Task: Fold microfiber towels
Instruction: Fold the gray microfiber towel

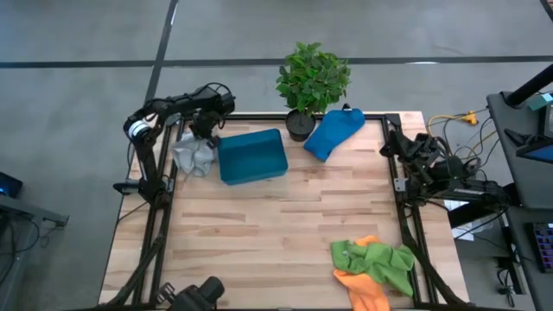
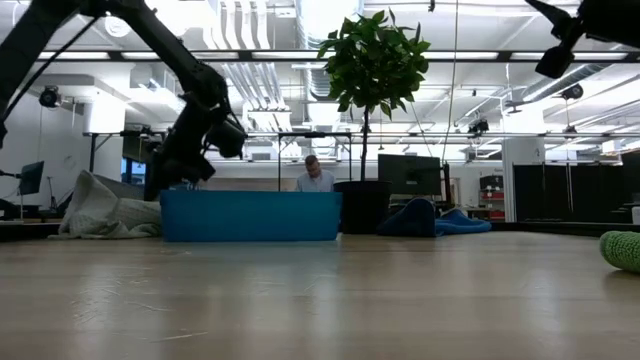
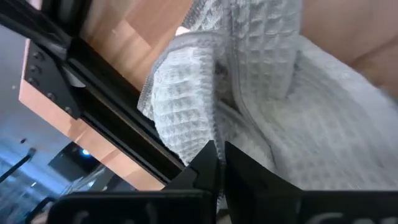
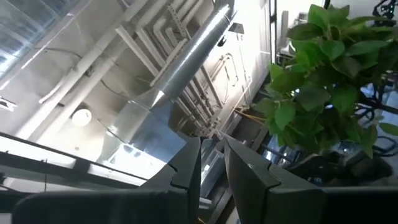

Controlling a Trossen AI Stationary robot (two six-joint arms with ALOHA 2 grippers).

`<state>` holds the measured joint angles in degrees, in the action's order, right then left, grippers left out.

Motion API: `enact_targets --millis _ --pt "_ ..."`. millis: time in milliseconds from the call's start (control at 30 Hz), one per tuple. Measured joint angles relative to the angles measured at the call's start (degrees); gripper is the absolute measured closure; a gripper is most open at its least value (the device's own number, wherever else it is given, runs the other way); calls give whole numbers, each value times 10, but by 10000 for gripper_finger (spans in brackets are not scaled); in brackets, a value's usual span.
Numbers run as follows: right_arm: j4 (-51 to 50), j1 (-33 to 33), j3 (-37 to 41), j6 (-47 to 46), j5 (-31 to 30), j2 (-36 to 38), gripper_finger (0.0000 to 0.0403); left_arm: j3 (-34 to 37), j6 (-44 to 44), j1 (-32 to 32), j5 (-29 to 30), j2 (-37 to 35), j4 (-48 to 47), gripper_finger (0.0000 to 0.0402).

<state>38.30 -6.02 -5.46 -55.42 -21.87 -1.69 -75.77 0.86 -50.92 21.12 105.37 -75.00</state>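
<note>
The grey-white towel (image 1: 191, 156) lies bunched at the table's far left, beside the rigid blue tray (image 1: 252, 156). My left gripper (image 1: 205, 131) is over the towel's far edge, shut on it (image 3: 221, 163). The bright blue towel (image 1: 334, 132) lies crumpled at the far edge, next to the plant pot. The lime green towel (image 1: 378, 260) lies on top of the orange towel (image 1: 364, 290) at the near right. My right gripper (image 4: 212, 155) is high above the table's right edge, pointing up at the ceiling, its fingers a narrow gap apart and empty. My left gripper pinches a raised fold of the grey-white towel at its hemmed edge (image 3: 217, 134) between its two fingers, coming from above and slanting down. One layer or several, I cannot tell. The rest of the towel lies slack and bunched on the table (image 1: 188, 161).
A potted plant (image 1: 311, 82) stands at the far edge between the tray and the blue towel. Black frame rails (image 1: 164, 186) run along the table's left and right sides. The bare wood of the table's middle (image 1: 276, 225) lies between the towels.
</note>
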Motion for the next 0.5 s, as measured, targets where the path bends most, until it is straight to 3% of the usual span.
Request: enact_targets --millis 200,500 --pt "-42 0 -8 0 0 0 335 5 -3 16 -28 -47 5 401" --pt "-46 0 -8 -33 26 0 335 54 19 58 190 -46 12 401"
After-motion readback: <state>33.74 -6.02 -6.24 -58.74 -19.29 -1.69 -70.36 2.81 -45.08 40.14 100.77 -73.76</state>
